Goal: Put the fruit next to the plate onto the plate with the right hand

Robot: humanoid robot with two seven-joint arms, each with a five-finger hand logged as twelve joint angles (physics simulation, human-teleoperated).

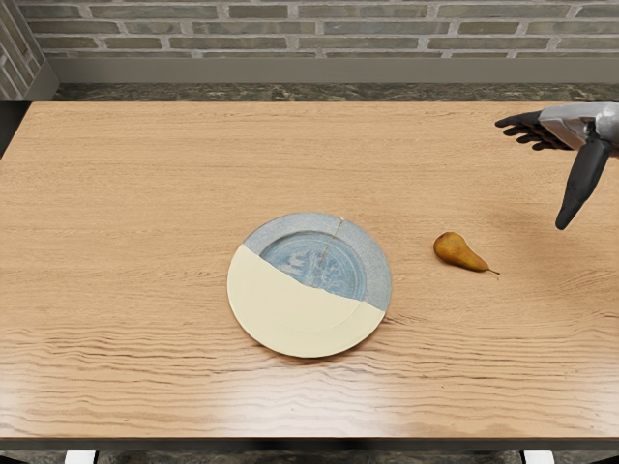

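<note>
Just beside the round blue-and-cream plate [290,324] lies a small brown-yellow pear [458,252]

Head view: the pear rests on the wooden table [145,193], to the plate's right, not touching it. The grey-and-black right hand [566,130] hangs well apart from it near the right edge, fingers spread, holding nothing.

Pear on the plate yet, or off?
Off. The pear lies on its side on the table, right of the plate, clear of its rim. The right hand is open, well away.
</note>
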